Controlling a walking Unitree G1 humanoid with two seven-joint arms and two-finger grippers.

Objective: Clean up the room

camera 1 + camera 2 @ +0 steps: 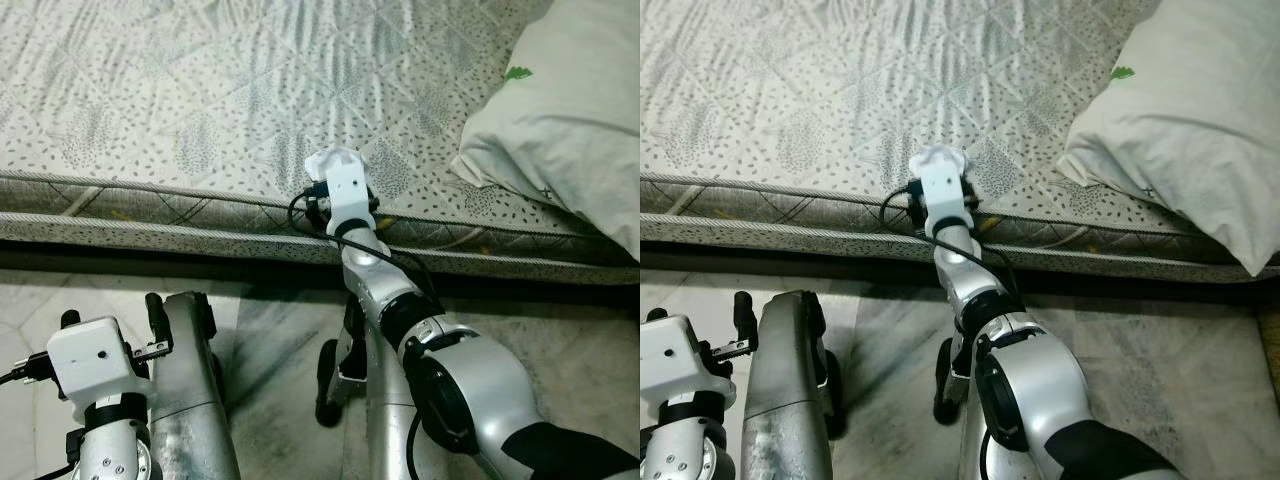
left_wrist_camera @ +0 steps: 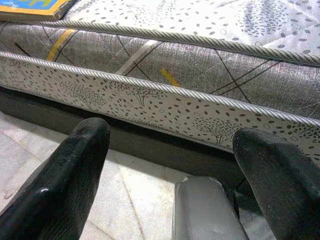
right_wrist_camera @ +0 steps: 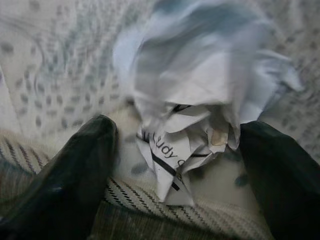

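One crumpled paper [image 3: 192, 95] at the mattress [image 1: 200, 110] edge sits between the right gripper's [image 3: 175, 170] parted jaws, pillow [image 1: 570, 110] at two o'clock.

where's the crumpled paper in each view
left eye view: crumpled paper at the mattress edge, just beyond the right wrist.
right eye view: same spot, centre.
left wrist view: mattress side and floor.
right wrist view: between the open right gripper fingers.
Shared landmark: the corded mattress edge.

Right hand [image 3: 180, 165] spread, left hand [image 2: 175, 165] spread.
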